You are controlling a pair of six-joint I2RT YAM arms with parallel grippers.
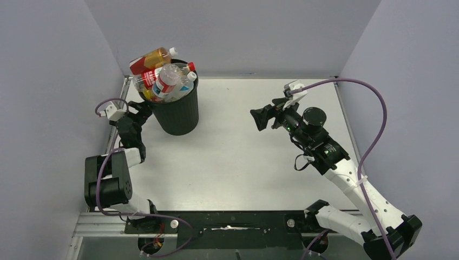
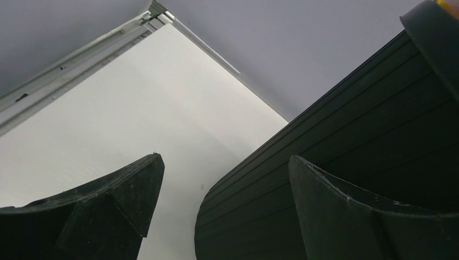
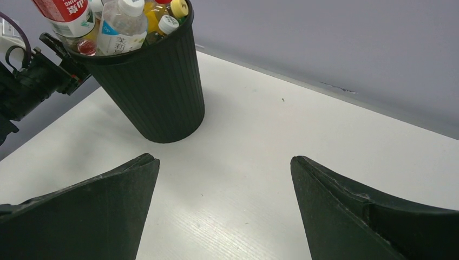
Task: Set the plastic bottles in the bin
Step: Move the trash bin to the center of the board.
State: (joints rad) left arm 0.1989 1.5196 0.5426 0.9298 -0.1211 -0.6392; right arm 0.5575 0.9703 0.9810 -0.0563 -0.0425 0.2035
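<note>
- Pale surface (image 1: 243, 157): bin (image 1: 176, 114) far left, bottles (image 1: 162, 78) heaped past its rim.
- Left fingers (image 2: 108, 206), spread and empty, just beside it; right fingers (image 3: 97, 211) likewise, well apart.

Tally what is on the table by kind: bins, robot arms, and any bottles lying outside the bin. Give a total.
Bins: 1, the black bin
Robot arms: 2, the left arm and the right arm
Bottles loose on the table: 0; the bottles in view are all heaped in the black bin
Total: 3
</note>
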